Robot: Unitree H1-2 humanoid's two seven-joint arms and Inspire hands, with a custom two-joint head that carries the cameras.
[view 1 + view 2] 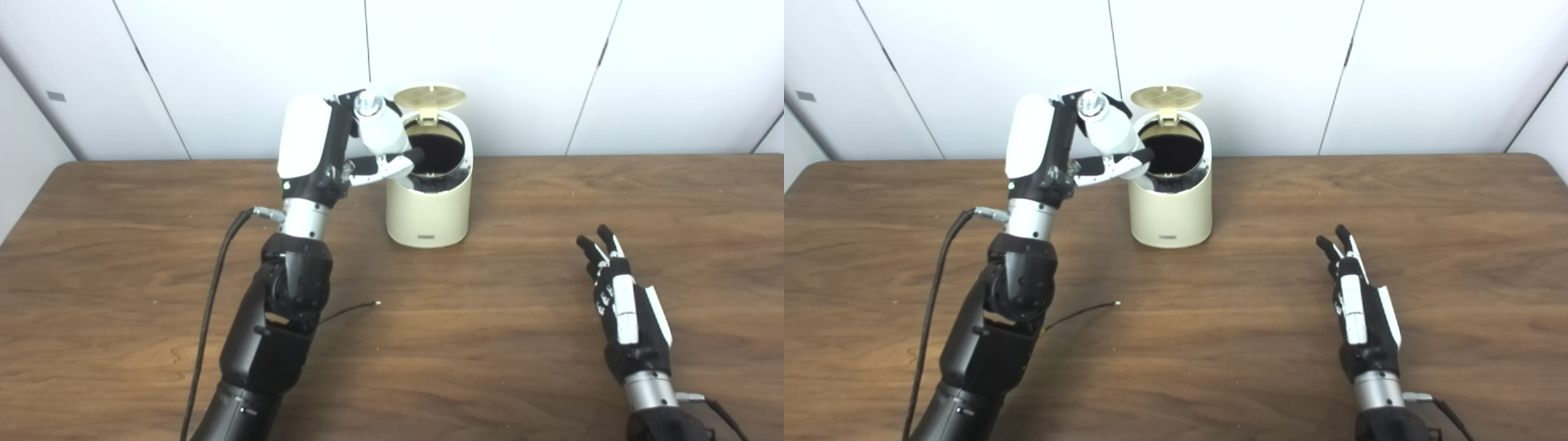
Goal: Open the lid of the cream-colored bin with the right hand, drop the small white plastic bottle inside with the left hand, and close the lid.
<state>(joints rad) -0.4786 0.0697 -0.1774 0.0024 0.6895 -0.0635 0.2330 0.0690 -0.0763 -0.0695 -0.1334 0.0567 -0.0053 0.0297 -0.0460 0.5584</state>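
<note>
The bottle (381,130) is hanging tilted at the bin's (429,208) left rim, cap end up and away from the opening, base dipping toward the dark mouth. The left hand (343,153) is gripping it, fingers (383,166) wrapping under its body and reaching over the rim. The bin is standing near the table's (520,343) far edge, about midway along it, with the lid (429,97) standing open, hinged at the back. A small dark label is showing low on the bin's front, too small to read. The right hand (625,306) is hovering well apart near the front right corner, holding nothing, fingers spread and pointing away. A thin dark cable (349,311) is lying on the wood beside the left forearm.
</note>
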